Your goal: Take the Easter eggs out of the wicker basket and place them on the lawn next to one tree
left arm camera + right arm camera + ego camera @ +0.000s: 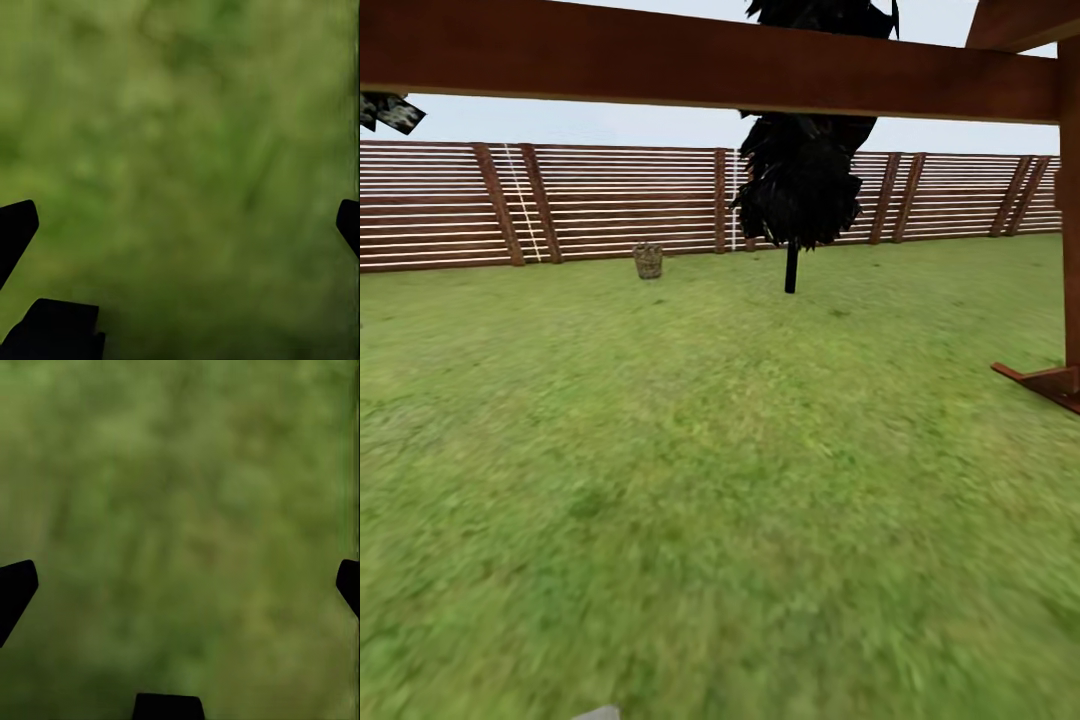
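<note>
Wicker basket [648, 260] sits far ahead, left of thin dark tree [792, 200]; left claw [180, 225] & right claw [180, 585] both wide, empty, over lawn [720, 480].

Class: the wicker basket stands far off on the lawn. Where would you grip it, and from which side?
Probably the rim of the wicker basket, from above: it stands upright on the lawn near the fence. Handles are too small to make out.

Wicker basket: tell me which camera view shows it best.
The head view: the wicker basket stands far off on the lawn before the fence, left of a dark thin-trunked tree. Both wrist views show blurred grass between open fingertips, no basket.
</note>
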`<state>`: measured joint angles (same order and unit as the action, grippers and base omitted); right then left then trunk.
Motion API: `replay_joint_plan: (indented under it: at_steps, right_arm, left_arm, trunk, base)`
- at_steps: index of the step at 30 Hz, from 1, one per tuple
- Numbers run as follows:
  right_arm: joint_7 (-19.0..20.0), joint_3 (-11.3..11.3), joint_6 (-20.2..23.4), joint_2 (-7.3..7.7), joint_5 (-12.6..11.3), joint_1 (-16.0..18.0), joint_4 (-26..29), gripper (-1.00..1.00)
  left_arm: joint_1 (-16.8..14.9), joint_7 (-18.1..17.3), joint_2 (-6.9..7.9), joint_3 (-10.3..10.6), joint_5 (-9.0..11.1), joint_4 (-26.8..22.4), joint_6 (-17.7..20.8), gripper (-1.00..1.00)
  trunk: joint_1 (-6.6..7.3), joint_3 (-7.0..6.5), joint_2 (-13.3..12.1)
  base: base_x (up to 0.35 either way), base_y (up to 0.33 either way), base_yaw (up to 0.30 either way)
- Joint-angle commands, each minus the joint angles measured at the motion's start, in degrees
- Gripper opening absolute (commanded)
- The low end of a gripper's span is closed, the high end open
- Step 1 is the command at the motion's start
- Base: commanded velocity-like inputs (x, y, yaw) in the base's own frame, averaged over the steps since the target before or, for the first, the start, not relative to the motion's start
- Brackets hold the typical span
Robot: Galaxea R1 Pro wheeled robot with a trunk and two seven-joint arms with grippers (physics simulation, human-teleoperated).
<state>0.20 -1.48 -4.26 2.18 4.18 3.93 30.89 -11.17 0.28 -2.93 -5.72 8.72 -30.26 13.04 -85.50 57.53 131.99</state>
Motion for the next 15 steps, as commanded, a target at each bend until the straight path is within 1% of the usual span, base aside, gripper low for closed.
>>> replay_joint_plan:
  at_steps: [1, 11, 13, 15]
  right_arm:
    - [0.0, -0.1, -0.1, -0.06, 0.4, 0.0, 0.0, 1.00]
    - [0.3, -0.2, -0.1, -0.15, 0.4, 0.0, -0.1, 1.00]
    - [0.3, -0.2, -0.1, -0.16, 0.4, 0.0, -0.5, 1.00]
    - [0.3, -0.2, -0.1, -0.11, 0.4, 0.0, -0.7, 1.00]
  left_arm:
    - [0.0, 0.0, -0.03, -0.3, 0.6, -0.1, 0.4, 1.00]
    - [0.0, 0.1, 0.03, -0.3, 0.6, -0.1, 0.4, 1.00]
    - [0.0, 0.1, 0.02, -0.3, 0.6, -0.1, 0.4, 1.00]
    - [0.0, 0.1, 0.01, -0.3, 0.6, -0.1, 0.4, 1.00]
  trunk:
    - [-0.02, 0.05, 0.0]
    - [-0.02, 0.05, 0.0]
    - [-0.02, 0.08, 0.0]
    - [-0.02, 0.12, 0.0]
  base:
    - [0.309, -0.168, 0.000]
    - [0.309, -0.168, 0.000]
    - [0.309, -0.168, 0.099]
    - [0.309, -0.168, 0.199]
